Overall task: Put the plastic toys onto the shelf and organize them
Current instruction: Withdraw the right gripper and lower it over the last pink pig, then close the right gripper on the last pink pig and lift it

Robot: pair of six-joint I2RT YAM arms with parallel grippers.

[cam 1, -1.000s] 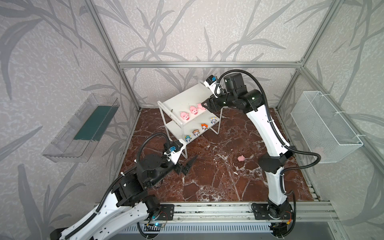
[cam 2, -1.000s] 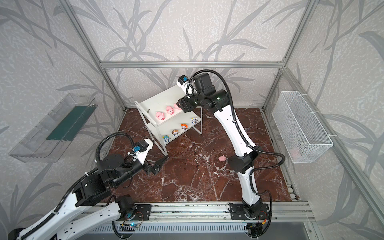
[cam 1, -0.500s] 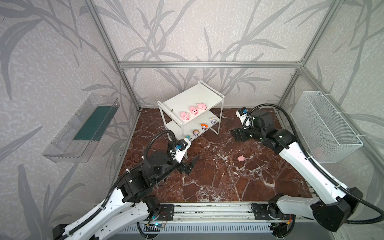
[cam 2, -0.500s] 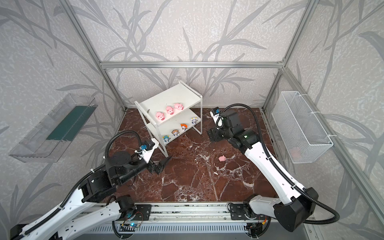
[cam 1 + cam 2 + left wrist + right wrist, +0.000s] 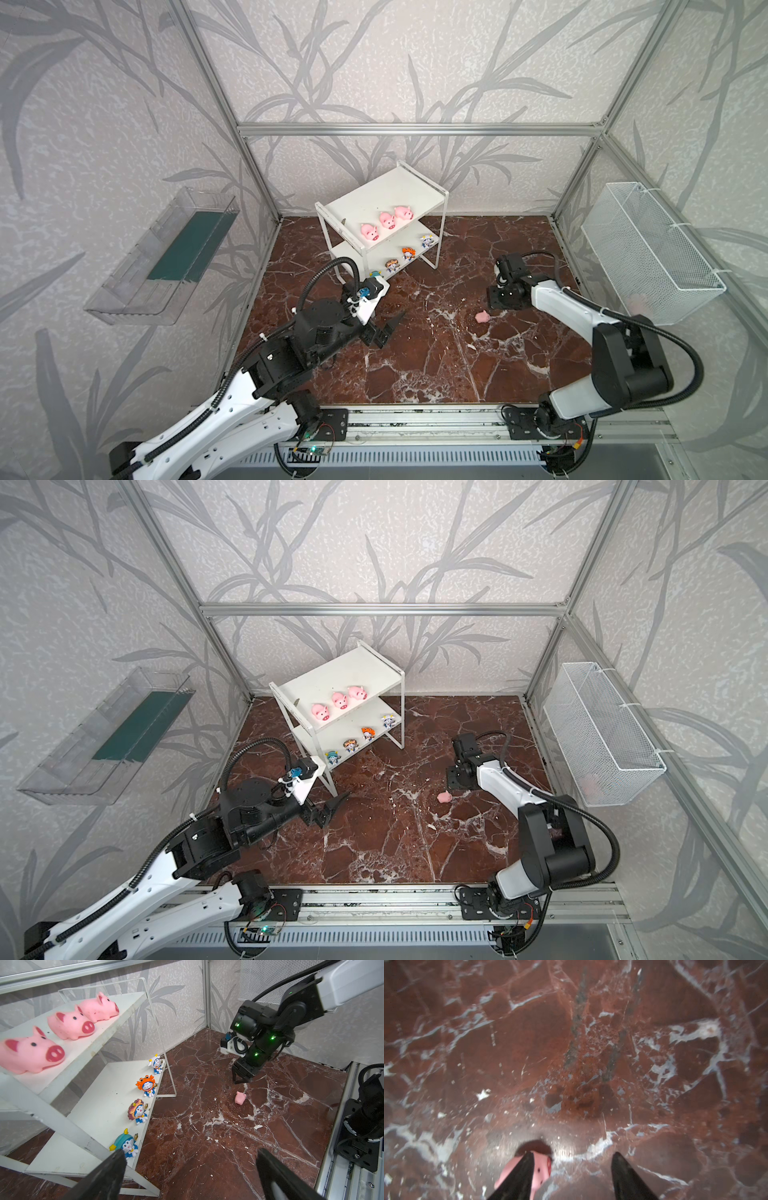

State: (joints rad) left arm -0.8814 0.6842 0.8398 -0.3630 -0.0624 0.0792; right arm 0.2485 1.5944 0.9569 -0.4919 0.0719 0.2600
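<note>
One pig (image 5: pixel 482 317) lies on the floor (image 5: pixel 415 357) beside the right claw (image 5: pixel 241 1082).

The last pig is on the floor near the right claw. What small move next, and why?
Probably slide the right claw sideways until the pig is centred between its fingers: in the right wrist view the pig sits behind one finger, outside the open gap.

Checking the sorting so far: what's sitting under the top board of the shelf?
Four small figurines stand in a row along one long edge of the lower board. The top board covers part of the lower one, so that part cannot be seen.
</note>
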